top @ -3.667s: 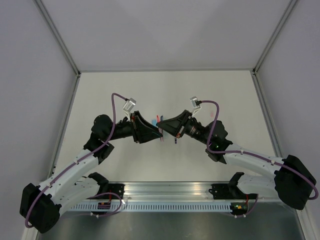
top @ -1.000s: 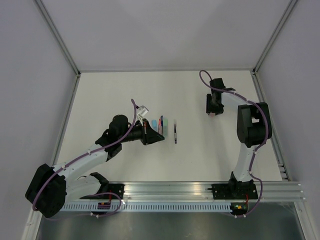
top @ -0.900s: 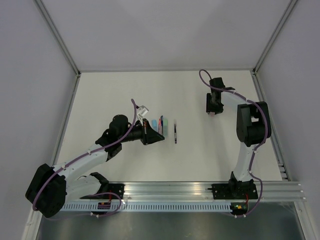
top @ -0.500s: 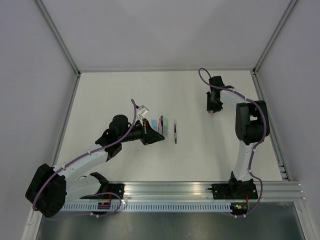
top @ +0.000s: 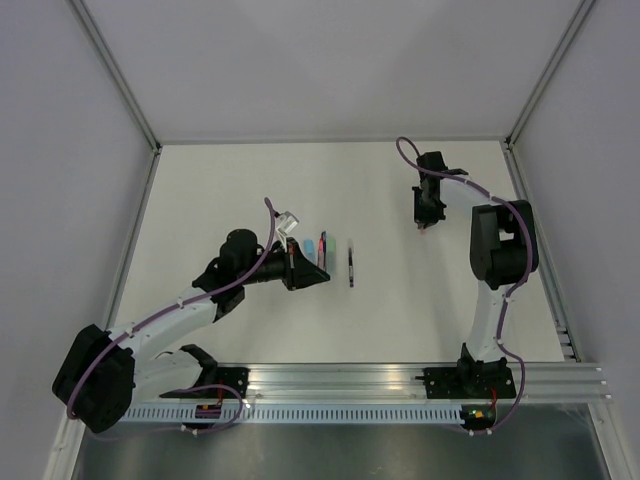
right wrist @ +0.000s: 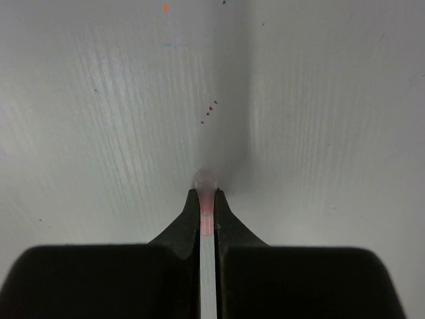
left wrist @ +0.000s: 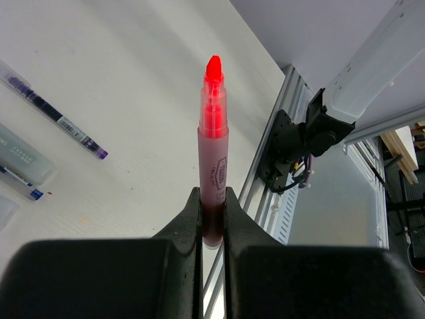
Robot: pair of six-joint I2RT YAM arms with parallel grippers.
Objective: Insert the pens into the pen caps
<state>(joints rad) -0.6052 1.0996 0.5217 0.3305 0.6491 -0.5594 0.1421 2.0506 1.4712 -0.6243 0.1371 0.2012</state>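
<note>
- Left tool [left wrist: 212,203] is clamped on the red-pink pen [left wrist: 212,149]; jaws are pressed against both sides of the lower barrel, and the bare red tip is pointed away from the tool
- That pen is held clear of the counter [top: 230,190], left of centre, with the tool positioned just beside the loose items
- Light blue cap [top: 309,246] is laid on the counter right next to the left tool, at the left end of the loose group
- Mint cap [left wrist: 23,156] is laid flat in the same group; the blue pen [left wrist: 21,187] is seen just beside it, with only its tip end shown in the left wrist view, so contact between the two cannot be told
- Dark purple pen [top: 351,268] is laid alone a little to the right of that group, apart from the caps
- Right tool [right wrist: 206,199] is closed on the pinkish cap [right wrist: 205,181]; jaws are squeezed onto it, and its rounded end is left sticking out past the tips
- That cap is held over the far right part of the counter, well apart from the pens; its end is pointed at the surface, but whether it is touching cannot be told
</note>
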